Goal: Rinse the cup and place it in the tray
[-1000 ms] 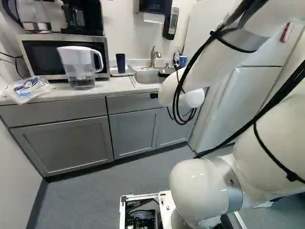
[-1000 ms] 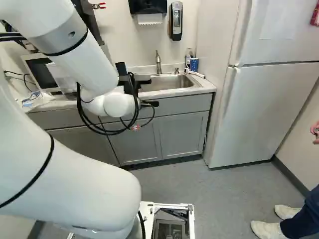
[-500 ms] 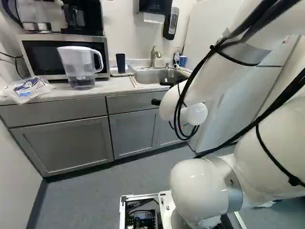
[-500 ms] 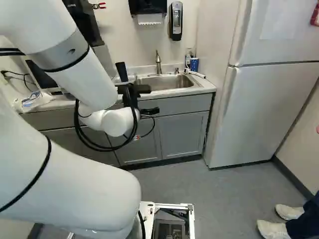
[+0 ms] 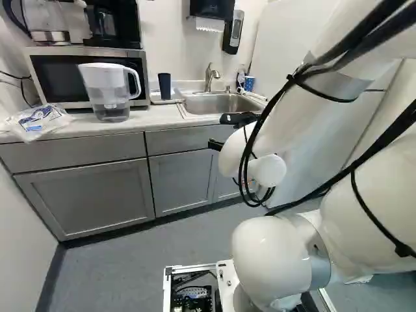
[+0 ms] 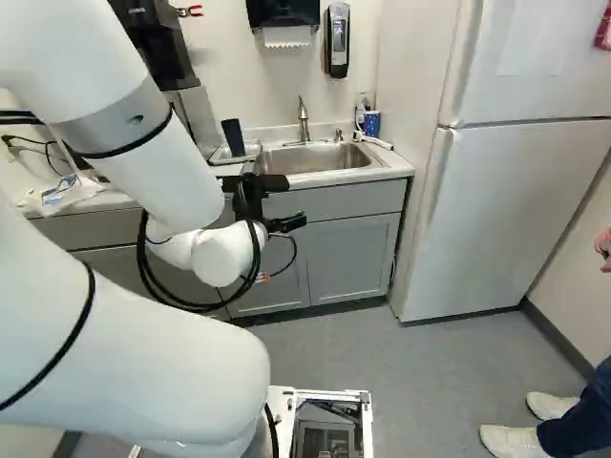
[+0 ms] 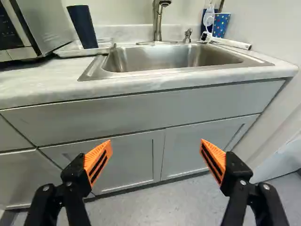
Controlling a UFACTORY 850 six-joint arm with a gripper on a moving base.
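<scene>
In front of the sink counter, my gripper [image 6: 272, 200] hangs beside the counter's front edge. The wrist view shows the gripper [image 7: 156, 148] with its two orange pads wide apart and nothing between them, cabinet doors beyond. A dark blue cup [image 7: 83, 26] stands in the white tray [image 7: 70, 52] on the counter, left of the sink [image 6: 329, 160]; the same cup [image 5: 164, 86] shows beside the microwave in the left base view. The faucet [image 6: 304, 119] rises behind the basin, which holds no cup in view.
A microwave [image 5: 91, 78], a water pitcher [image 5: 109, 91] and a plastic bag [image 5: 39, 121] share the counter. A patterned blue cup [image 7: 221, 24] and a brush stand behind the sink's far corner. The fridge [image 6: 506, 219] is to the right; a person's shoes [image 6: 535, 425] show nearby.
My arm has lowered the gripper and drawn it back from the sink and counter. The gripper stays open. The cup stands unmoved in the tray, and the base has not moved.
</scene>
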